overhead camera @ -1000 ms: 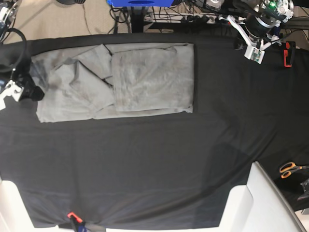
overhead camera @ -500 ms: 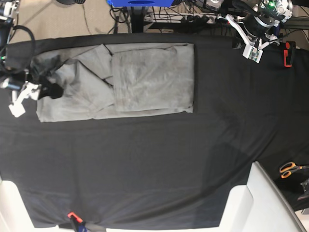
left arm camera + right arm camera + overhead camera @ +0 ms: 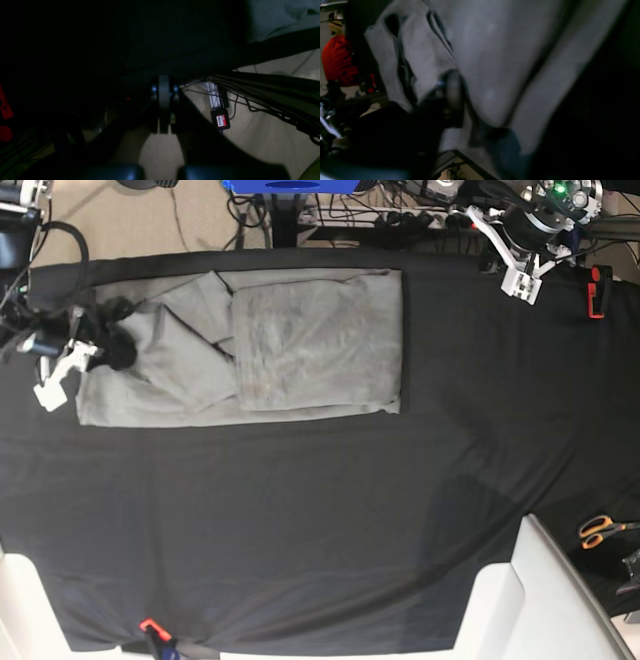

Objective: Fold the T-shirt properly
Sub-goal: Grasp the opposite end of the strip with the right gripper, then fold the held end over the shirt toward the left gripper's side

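Pinching at the T-shirt's (image 3: 240,350) end edge, my right claw (image 3: 108,348) sits where the grey cloth meets the black table cover (image 3: 320,520). In my right wrist view a dark pad (image 3: 453,98) presses against a raised grey fold with the cloth bunched round it, so I judge the jaws closing on fabric, though the blur hides how many layers are between them. My left claw (image 3: 522,280) hangs off the table's near corner, pads pressed together on nothing, well apart from the shirt.

What worries me: if I have only the top layer, lifting will peel it away and drag the panels under it out of line. The pinch is near the middle of that short edge, not a corner, but carrying it across single-handed may swing the free corners and leave a skewed fold. The crumpled pleats beside my claw could also get trapped inside.

Lying flat in the base view, the shirt sits by the table's near edge, toward my right. Its long axis runs along that edge, side to side. One neat squared-off panel lies at the end nearer the table's middle; the rumpled, looser end is at my claw. Where the neck points, I cannot tell.
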`<state>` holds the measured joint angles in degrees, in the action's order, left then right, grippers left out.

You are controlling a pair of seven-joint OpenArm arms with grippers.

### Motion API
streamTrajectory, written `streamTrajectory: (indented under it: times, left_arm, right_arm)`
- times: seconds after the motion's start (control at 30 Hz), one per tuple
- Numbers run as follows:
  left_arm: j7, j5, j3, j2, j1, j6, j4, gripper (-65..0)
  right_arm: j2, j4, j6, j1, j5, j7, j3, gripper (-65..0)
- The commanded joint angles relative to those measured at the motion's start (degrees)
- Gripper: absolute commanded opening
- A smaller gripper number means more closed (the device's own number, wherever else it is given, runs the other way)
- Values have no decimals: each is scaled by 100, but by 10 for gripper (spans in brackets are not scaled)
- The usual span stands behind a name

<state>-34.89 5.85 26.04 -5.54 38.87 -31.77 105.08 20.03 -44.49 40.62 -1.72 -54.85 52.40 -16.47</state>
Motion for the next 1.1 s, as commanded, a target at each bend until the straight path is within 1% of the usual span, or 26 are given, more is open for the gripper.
streamTrajectory:
  times: [0.0,0.07,0.1,0.17,0.3,0.43,0.53,0.57,0.63,0.67,0.7,0.73,0.83,0.9,1.0,1.03,1.07]
  left_arm:
    - [109,35,11,-31,38,-10,81,-650]
    - [109,35,11,-31,38,-10,81,-650]
    - [109,35,11,-31,38,-10,81,-650]
    - [109,35,11,-22,38,-10,90,-650]
    - [109,35,11,-22,47,-10,90,-650]
    - [109,26,20,-22,64,-10,143,-650]
    - [109,26,11,-22,47,-10,143,-650]
    - [109,26,11,-22,47,-10,143,-650]
    - [109,26,11,-22,38,-10,143,-650]
    - [109,26,11,-31,38,-10,143,-650]
    - [118,26,11,-31,38,-10,143,-650]
    - [118,26,11,-31,38,-10,143,-650]
    - [118,26,11,-48,38,-10,143,-650]
    - [118,26,11,-57,38,-10,143,-650]
    - [118,26,11,-48,38,-10,143,-650]
    - [118,26,11,-48,38,-10,143,-650]
    - [118,26,11,-48,38,-10,143,-650]
  right_arm:
    - [94,-4,-62,-9,197,65,16,-576]
    - [137,5,-62,-53,206,-31,16,-644]
    - [181,5,-62,-70,206,-58,16,-650]
    - [225,31,-62,-97,206,-154,16,-641]
    - [568,480,-62,-334,197,-533,16,-642]
    - [955,787,-62,-475,206,-1060,34,-642]
    - [1157,717,-62,-466,215,-1245,51,-642]
    - [1184,585,-62,-431,232,-1253,60,-642]
    - [1157,58,-62,-211,496,-1280,60,-642]
    - [1122,-259,-62,-105,681,-1280,51,-642]
    - [981,-663,-62,35,874,-1271,25,-642]
    - [876,-1032,-190,167,1076,-1280,25,-642]
    - [542,-2333,-1007,651,1823,-1280,25,-642]
    - [190,-3265,-1491,967,2404,-1271,25,-642]
    - [-258,-4268,-1851,1301,3221,-1253,43,-642]
    - [-460,-4584,-1965,1398,3564,-1245,51,-642]
    - [-680,-4839,-2009,1451,3898,-1245,51,-642]
